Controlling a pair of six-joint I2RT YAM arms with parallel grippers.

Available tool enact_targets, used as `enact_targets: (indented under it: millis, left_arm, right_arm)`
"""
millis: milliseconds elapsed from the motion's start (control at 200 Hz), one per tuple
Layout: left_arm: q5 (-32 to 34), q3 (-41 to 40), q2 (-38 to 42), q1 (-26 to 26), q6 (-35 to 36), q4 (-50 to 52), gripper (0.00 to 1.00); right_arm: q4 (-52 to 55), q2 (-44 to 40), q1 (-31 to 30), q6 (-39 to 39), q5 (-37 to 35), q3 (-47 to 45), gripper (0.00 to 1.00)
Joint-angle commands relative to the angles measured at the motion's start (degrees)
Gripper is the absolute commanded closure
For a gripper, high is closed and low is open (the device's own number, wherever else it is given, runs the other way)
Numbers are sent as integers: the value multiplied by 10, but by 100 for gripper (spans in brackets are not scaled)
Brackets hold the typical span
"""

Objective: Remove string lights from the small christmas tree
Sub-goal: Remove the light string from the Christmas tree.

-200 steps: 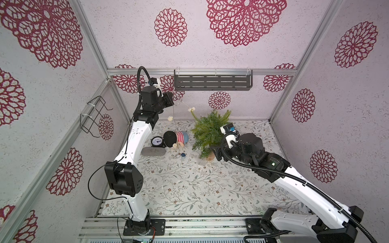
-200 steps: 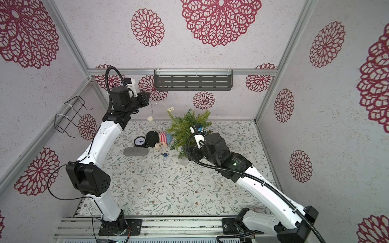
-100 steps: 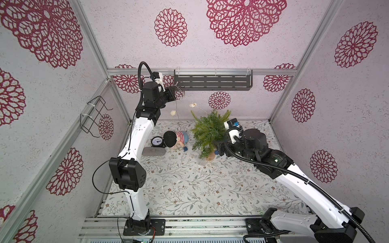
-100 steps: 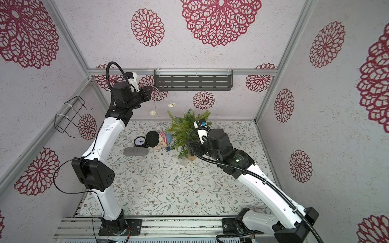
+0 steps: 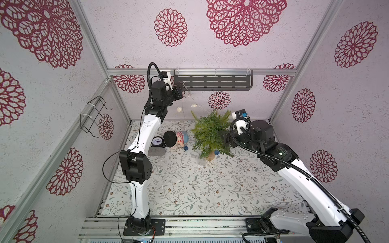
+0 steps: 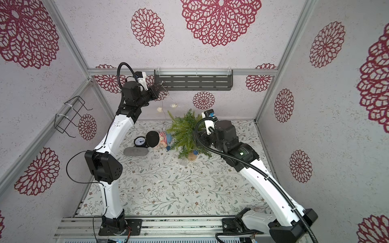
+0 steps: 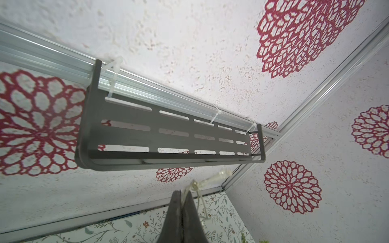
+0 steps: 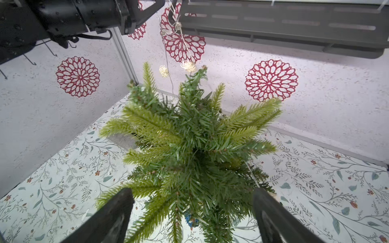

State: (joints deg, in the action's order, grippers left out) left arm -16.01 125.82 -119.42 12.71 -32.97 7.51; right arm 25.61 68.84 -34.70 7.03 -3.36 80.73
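- Shelf [image 5: 212, 82]: on the back wall, above & behind the small christmas tree [image 5: 211, 134]. Your L gripper [image 7: 182, 195] is right up by its end, so there's little headroom. I'd pull out & away from the tree, not higher.
- Tree: upright on its tan base. It looks light and will prob. tip if the string lights [image 5: 193, 105] snag, so go slow and watch for lean.
- Doll [image 5: 179, 140] & clock [image 5: 156, 141]: lying just beside the tree on the L-arm side. Carry the slack clear of them or it'll hook.
- R gripper [image 8: 193, 195]: jaws wide apart, straddling the tree's upper branches from the side opp. the doll. Can't tell if the pads touch the needles. Best to steady the tree down low before the L arm takes more tension.
- L gripper: clamped tight, w/ the thin wire pinched between its tips. It sits well above the tree top, toward the doll side.
- Lights: one strand runs from that pinch down into the tree top. The rest looks to be in the branches, so the job's only partly done.
- Clear box [image 5: 201, 163]: faint, on the table just in front of the tree base, I think. It'll drag last, so leave room for it.
- Cream balls [image 8: 188, 65]: two hang free just above the tree tip. They're the likely snag pts.
- Blue ball [image 8: 191, 221]: low in the tree, near the base, well below the R jaws. Don't crush it if you close down there.
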Motion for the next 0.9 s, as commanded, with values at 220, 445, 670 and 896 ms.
enact_targets:
  millis: [220,445,670,896]
  left_arm:
    - [-4,82,-49,16,-20,-59,100]
    - [-5,112,-75,22,-41,-106,100]
    - [-14,124,-88,33,-42,-110,100]
    - [13,118,-90,59,-28,-99,100]
  right_arm:
    - [-34,51,85,-8,52,62,8]
    - [-83,111,154,11,130,93,8]
    - [-118,189,196,11,220,151,8]
    - [-161,277,217,12,290,218,9]
